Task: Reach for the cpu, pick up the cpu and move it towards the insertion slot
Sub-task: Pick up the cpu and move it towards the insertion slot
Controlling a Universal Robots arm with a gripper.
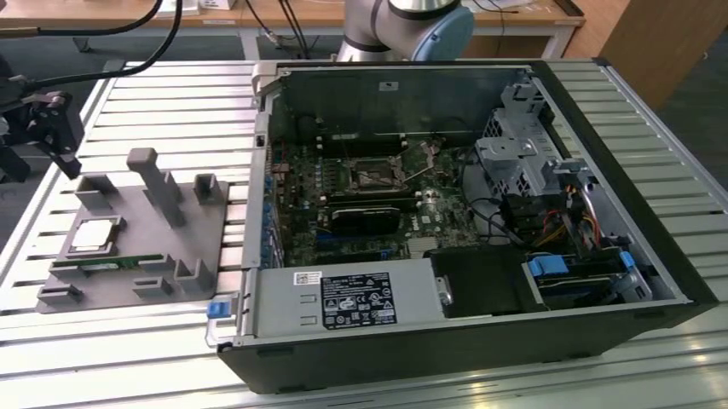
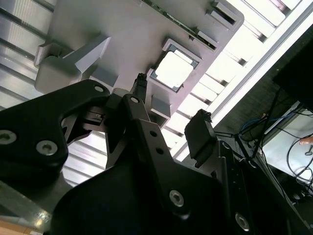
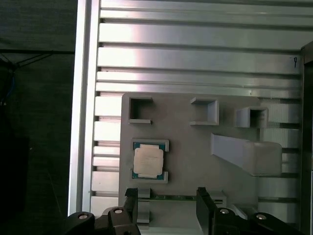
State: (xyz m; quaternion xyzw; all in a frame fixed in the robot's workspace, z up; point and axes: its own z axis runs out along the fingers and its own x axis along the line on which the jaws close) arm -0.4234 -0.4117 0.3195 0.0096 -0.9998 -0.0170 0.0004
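Pincer [image 3: 166, 194] is held wide apart near the cpu [image 3: 148, 162], nothing gripped. That chip is seated in the grey holder [image 3: 190, 152].

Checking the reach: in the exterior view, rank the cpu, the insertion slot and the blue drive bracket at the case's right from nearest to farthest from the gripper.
1. cpu, on the gray fixture at the exterior view's left, close to the gripper.
2. insertion slot, on the motherboard, mid-picture.
3. blue drive bracket, toward the exterior view's right.
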